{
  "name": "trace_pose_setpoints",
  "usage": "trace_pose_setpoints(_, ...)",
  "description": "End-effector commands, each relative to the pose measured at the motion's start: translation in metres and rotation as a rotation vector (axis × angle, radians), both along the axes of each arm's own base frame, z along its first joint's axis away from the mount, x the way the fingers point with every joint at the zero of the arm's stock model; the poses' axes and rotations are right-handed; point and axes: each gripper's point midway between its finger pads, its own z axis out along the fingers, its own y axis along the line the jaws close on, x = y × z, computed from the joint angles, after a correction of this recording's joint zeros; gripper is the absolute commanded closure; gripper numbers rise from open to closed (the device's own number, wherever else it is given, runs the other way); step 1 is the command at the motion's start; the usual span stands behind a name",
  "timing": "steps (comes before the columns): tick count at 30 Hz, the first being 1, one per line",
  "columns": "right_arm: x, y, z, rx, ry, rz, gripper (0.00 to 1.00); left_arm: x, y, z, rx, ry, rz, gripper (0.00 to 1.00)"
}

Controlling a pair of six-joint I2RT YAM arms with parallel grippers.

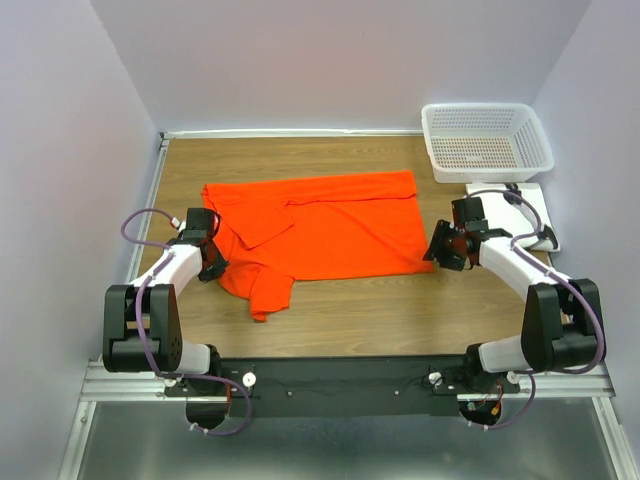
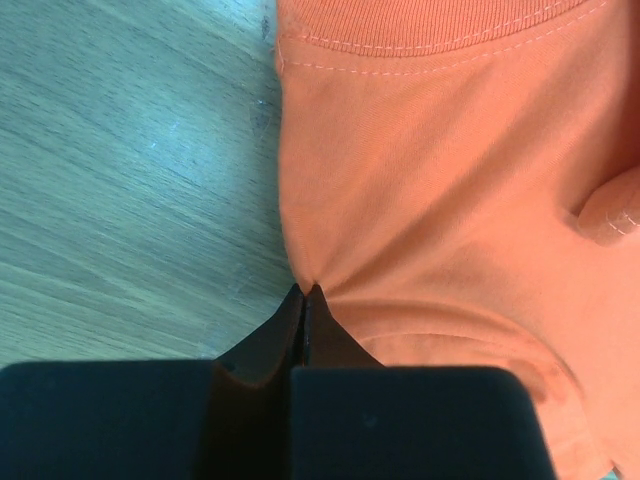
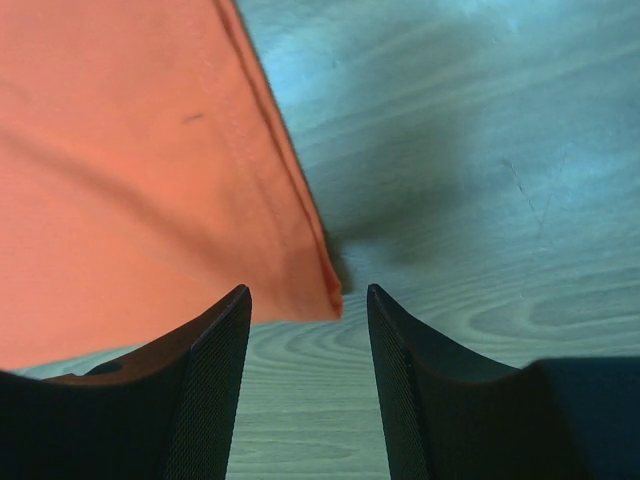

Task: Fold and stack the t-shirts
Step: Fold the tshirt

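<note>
One orange-red t-shirt [image 1: 320, 228] lies spread on the wooden table, partly folded, with a sleeve folded over at its upper left and another bunched at the lower left. My left gripper [image 1: 212, 258] is shut on the t-shirt's left edge; in the left wrist view its tips [image 2: 308, 292] pinch a fold of the cloth [image 2: 450, 180] near the collar. My right gripper [image 1: 440, 252] is open at the t-shirt's lower right corner. In the right wrist view that corner [image 3: 322, 285] lies on the table between my open fingers [image 3: 215, 340], not held.
A white mesh basket [image 1: 487, 140] stands at the back right. A folded white t-shirt [image 1: 538, 205] lies just in front of it, beside my right arm. The table's near edge meets the black arm rail [image 1: 340, 375].
</note>
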Motion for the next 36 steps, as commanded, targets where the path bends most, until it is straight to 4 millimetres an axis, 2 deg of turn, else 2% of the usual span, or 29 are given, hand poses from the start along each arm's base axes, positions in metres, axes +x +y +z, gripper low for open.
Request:
trace_pose_setpoints(1,-0.018,0.000,-0.016,0.053,0.085,-0.059,0.43,-0.009,-0.004,-0.001,-0.009,0.037,-0.023,1.00)
trace_pose_setpoints(9,-0.021,-0.002,-0.027,0.073,0.115,-0.092,0.48,-0.006,-0.006,0.003,-0.018,0.018,-0.035,1.00)
trace_pose_setpoints(20,-0.038,-0.015,-0.044,0.031,0.159,-0.139,0.61,-0.005,-0.007,0.007,-0.019,0.012,-0.044,1.00)
trace_pose_setpoints(26,-0.043,-0.020,-0.050,0.014,0.178,-0.144,0.76,-0.003,-0.007,0.011,-0.021,0.009,-0.055,1.00)
trace_pose_setpoints(31,-0.041,-0.022,-0.046,0.017,0.165,-0.148,0.99,-0.004,-0.007,0.016,-0.021,0.013,-0.067,1.00)
trace_pose_setpoints(36,-0.038,-0.020,-0.034,0.033,0.145,-0.136,0.99,-0.008,-0.006,0.022,-0.022,0.015,-0.078,1.00)
